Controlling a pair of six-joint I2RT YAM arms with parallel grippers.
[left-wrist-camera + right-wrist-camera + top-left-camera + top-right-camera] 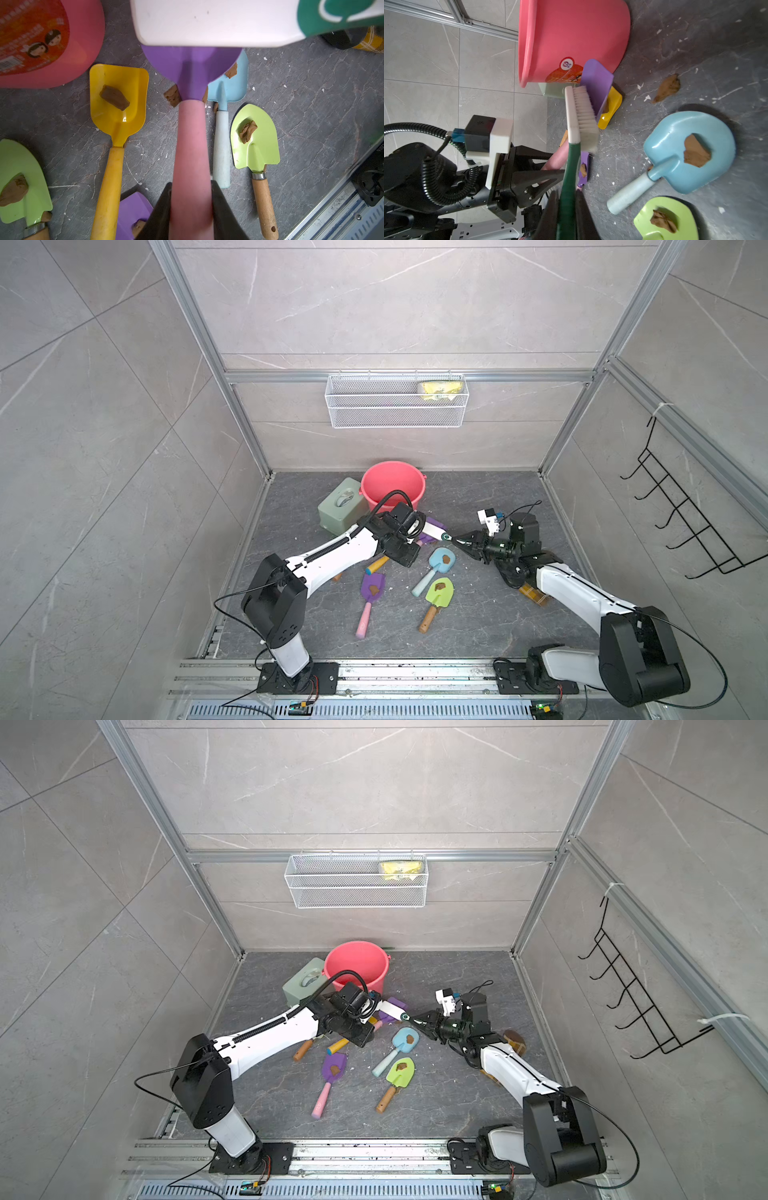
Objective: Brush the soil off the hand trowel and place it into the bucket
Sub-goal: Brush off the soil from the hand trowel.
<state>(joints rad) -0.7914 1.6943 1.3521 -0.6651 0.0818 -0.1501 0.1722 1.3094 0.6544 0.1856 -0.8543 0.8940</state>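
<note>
My L gripper (pixel 191 182) pinches pink handle of purple trowel (pixel 191 68), blade up nr bucket (pixel 571 37); brush (pixel 572 112) bristles against blade; my R gripper (pixel 568 191) clamped on brush's green handle; soil lump (pixel 667 88) on floor

Bright even light, soft shadows

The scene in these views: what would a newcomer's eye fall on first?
First, the action in the middle: the left gripper holds a purple trowel up by its pink handle, and the right gripper holds a brush to its blade. Behind them stands the pink bucket. In front, bright trowels lie on the dark floor, carrying brown lumps of soil.
</note>
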